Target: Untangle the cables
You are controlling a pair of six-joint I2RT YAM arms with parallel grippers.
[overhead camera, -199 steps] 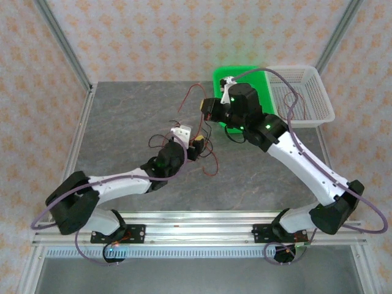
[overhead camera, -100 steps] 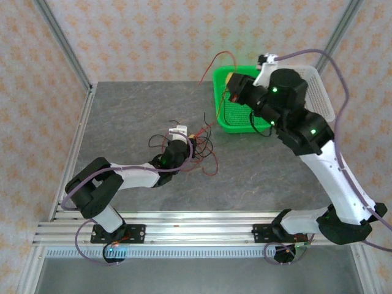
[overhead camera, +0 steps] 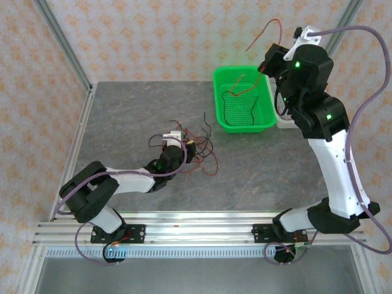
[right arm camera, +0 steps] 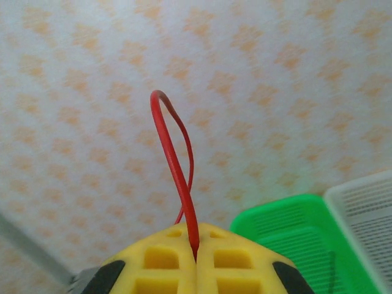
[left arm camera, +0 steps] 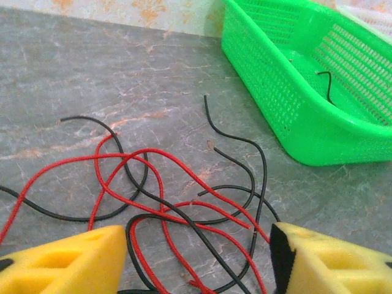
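Top external: right gripper (overhead camera: 267,63) pinches red cable (overhead camera: 260,37), apparently trailing over basket (overhead camera: 216,86) rim.

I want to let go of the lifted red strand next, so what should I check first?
1. Grip: right gripper shut on red cable, ok.
2. Drop spot: red cable's tail hangs over green basket, not ok.
3. Separation: red cable clear of the tangle, ok.
4. Other arm: left gripper open over tangle, ok.
5. Table pile sorted: not ok, red and black strands cross.
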